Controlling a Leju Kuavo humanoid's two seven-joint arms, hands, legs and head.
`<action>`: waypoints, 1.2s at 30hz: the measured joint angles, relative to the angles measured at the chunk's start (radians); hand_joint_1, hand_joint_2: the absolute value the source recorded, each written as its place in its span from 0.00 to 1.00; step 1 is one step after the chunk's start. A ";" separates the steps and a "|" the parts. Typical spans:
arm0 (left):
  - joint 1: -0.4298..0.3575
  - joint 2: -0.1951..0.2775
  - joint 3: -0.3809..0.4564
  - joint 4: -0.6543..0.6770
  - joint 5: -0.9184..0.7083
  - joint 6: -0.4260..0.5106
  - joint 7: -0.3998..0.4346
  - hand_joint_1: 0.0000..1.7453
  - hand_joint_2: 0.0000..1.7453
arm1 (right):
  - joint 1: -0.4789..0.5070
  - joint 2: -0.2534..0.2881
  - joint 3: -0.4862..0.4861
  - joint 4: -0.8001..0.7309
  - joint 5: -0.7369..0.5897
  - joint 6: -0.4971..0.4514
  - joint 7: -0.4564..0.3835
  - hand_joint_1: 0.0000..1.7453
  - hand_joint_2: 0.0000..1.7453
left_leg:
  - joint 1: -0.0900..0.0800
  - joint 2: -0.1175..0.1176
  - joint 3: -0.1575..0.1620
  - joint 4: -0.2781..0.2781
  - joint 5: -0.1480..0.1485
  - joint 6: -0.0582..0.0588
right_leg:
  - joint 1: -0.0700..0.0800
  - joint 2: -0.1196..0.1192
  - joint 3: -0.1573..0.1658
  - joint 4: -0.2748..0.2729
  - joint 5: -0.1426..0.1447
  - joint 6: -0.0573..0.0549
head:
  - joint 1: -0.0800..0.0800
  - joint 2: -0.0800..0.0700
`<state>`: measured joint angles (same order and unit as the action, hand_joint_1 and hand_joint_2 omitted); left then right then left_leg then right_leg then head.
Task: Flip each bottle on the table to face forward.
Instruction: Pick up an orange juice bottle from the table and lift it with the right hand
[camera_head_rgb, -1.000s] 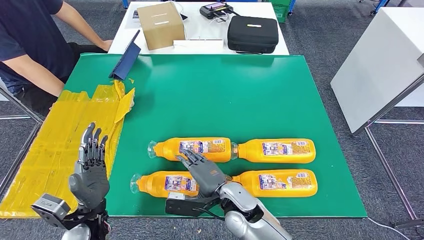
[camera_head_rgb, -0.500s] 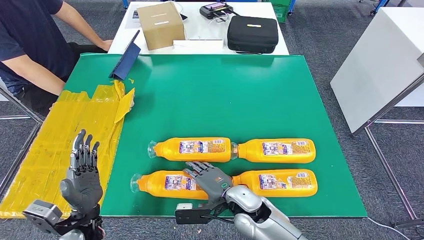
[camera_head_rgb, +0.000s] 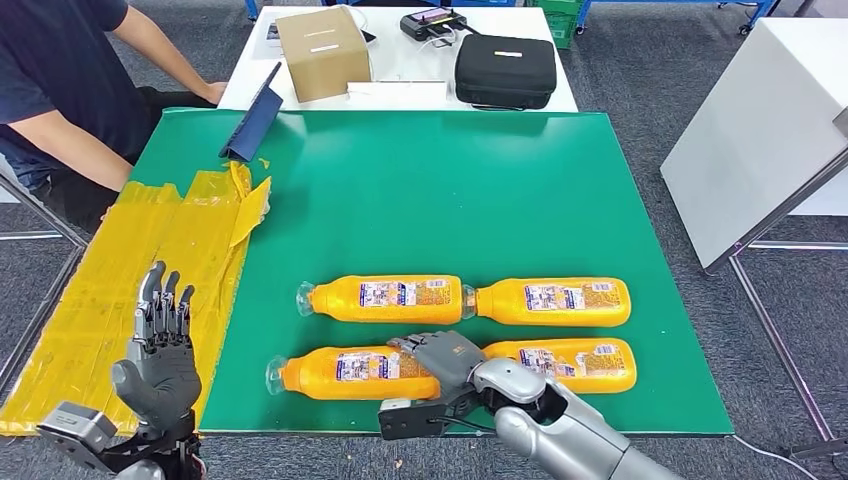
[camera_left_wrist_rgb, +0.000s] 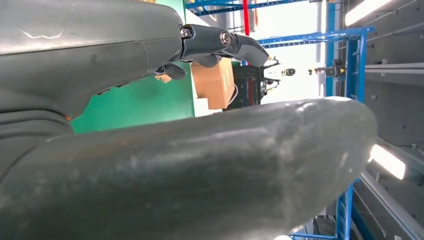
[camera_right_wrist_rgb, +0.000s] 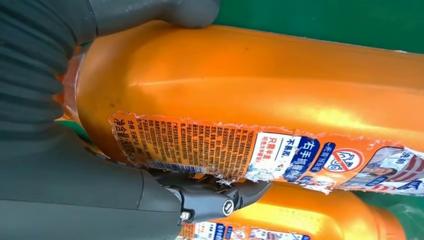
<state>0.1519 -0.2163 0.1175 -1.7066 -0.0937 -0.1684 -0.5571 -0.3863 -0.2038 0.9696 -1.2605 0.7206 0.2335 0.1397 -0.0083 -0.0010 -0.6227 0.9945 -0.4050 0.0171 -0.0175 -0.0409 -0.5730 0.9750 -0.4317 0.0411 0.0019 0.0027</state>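
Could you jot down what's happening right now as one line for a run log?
right robot hand: grips near-left bottle at its base | left robot hand: open, raised over yellow sheet | four bottles lying on green table

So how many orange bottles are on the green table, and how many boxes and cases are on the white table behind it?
Orange bottles: 4
Cardboard boxes: 1
Black cases: 1
Total: 6
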 joint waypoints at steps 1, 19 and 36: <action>0.000 0.000 0.000 0.002 0.005 0.001 0.001 0.00 0.00 | -0.003 -0.004 0.002 0.000 -0.008 0.000 0.000 1.00 1.00 | 0.000 0.000 0.000 0.000 0.000 0.000 | 0.000 0.000 0.000 0.000 0.000 0.000 | 0.000 0.000; -0.024 -0.041 0.100 0.011 0.239 0.190 0.075 0.00 0.75 | 0.037 0.023 -0.050 0.025 -0.148 -0.180 -0.014 1.00 1.00 | 0.000 0.001 0.000 0.000 0.000 0.000 | 0.000 0.000 0.001 0.000 0.000 0.000 | 0.000 0.000; -0.014 -0.042 0.055 0.002 0.430 -0.058 0.238 0.00 1.00 | 0.328 0.268 -0.341 -0.194 -0.173 -0.428 -0.292 1.00 1.00 | 0.000 0.002 -0.003 0.000 -0.001 -0.001 | 0.000 0.002 -0.003 0.000 -0.001 -0.001 | 0.000 0.000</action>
<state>0.1377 -0.2581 0.1720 -1.7048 0.3360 -0.2263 -0.3189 -0.0583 0.0643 0.6286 -1.4541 0.5475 -0.1943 -0.1527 -0.0084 0.0006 -0.6259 0.9943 -0.4063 0.0164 -0.0176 -0.0391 -0.5758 0.9751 -0.4327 0.0403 0.0022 0.0027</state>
